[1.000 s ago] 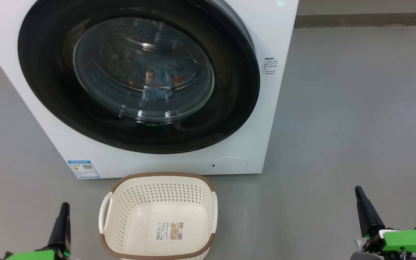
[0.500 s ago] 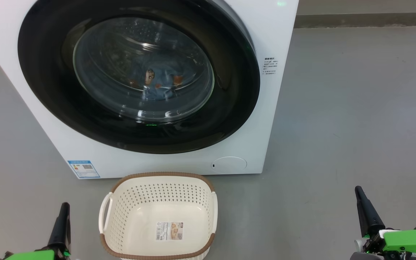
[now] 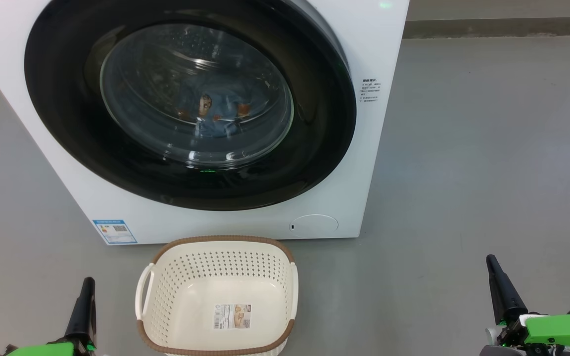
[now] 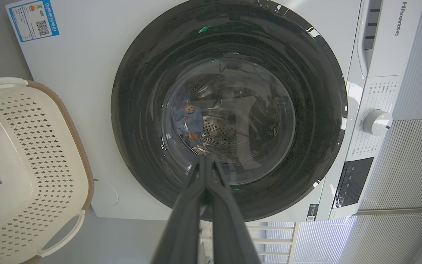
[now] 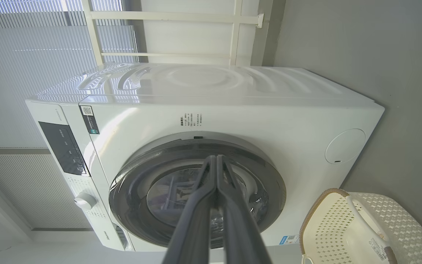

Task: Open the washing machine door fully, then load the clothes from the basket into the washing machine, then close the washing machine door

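Observation:
The white washing machine (image 3: 379,49) stands ahead with its black-rimmed washing machine door (image 3: 324,148) shut flat against the front. Through the glass window I see the light-blue clothes (image 3: 213,116) lying in the drum. The cream basket (image 3: 215,262) sits on the floor just in front of the machine, with nothing in it but a label sticker. My left gripper (image 3: 87,283) rests shut at the lower left, beside the basket. My right gripper (image 3: 491,260) rests shut at the lower right, well away from it. In the wrist views the left gripper (image 4: 205,158) and right gripper (image 5: 215,157) point at the door.
Grey floor (image 3: 488,148) spreads to the right of the machine. A blue label sticker (image 3: 114,231) and a round service flap (image 3: 314,225) mark the machine's lower front. The control panel and dial (image 4: 377,123) sit along its top. A slatted wall stands behind.

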`<state>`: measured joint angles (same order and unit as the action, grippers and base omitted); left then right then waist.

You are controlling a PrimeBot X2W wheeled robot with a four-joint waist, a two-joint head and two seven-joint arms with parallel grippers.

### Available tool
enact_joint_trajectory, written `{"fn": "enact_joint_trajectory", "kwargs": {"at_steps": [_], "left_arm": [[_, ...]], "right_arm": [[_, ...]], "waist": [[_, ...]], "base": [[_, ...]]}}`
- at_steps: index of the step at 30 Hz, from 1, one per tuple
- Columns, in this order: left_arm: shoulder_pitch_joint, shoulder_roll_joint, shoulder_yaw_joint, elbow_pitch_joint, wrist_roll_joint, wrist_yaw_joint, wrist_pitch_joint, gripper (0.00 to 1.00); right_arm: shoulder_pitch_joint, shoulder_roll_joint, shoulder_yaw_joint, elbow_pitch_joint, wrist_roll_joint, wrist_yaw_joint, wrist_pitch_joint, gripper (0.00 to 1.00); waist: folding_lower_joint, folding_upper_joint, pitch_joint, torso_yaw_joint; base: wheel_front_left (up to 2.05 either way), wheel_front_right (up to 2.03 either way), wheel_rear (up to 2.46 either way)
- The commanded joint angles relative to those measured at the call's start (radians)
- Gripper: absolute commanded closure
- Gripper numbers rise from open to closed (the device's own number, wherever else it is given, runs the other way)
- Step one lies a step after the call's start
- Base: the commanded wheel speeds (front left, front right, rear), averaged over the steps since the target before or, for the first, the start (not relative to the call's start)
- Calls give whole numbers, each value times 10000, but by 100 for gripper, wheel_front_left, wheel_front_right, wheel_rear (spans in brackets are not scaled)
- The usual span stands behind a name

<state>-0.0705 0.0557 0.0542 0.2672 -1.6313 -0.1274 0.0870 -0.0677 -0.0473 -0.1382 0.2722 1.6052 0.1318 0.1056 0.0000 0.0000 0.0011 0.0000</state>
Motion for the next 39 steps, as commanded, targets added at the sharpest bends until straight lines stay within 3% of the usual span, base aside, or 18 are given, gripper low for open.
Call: {"fn": "enact_joint_trajectory", "kwargs": {"at_steps": [1,39], "left_arm": [[-408,140,338,-185,9,-33,55,100],[-413,94,402,-183,63,-33,105,100]], "right_arm": [[-458,-32,230,-229,23,-11,85,100],[-458,-31,229,-229,22,-11,86,100]], "waist": [[0,0,0,0],[0,0,0,0]], "base": [[0,0,0],[0,0,0]]}}
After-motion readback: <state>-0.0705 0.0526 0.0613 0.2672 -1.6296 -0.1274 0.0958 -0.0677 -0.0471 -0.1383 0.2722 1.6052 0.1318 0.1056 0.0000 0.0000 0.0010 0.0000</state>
